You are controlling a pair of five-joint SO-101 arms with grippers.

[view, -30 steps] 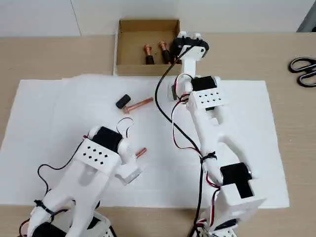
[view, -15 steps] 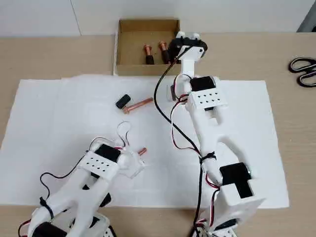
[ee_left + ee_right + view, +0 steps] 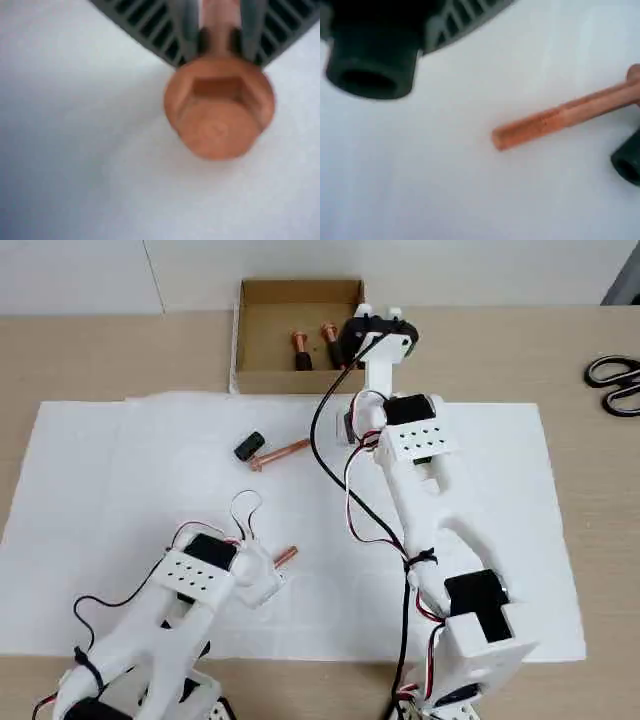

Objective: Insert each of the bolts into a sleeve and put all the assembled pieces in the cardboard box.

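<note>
At 7 o'clock the left jaws pinched a bolt (image 3: 219, 107), likely to push it in. The right jaws gripped a black sleeve (image 3: 370, 65), maybe to take it. A spare bolt (image 3: 280, 452) and spare sleeve (image 3: 250, 446) lay at 11 o'clock. At 12 o'clock, the cardboard box (image 3: 265, 335) held two done pieces (image 3: 300, 348).

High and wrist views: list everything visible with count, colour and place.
table: one, light wood
paper: one sheet, white, on table
cardboard box: one, brown, table's far side
assembled pieces: two, copper in black, inside box
loose bolt: one, copper, on paper
loose sleeve: one, black, beside that bolt's head
scissors: one pair, black, on bare table
left gripper: one, over paper, shut on held bolt, copper
right gripper: one, over paper, shut on held sleeve, black
</note>
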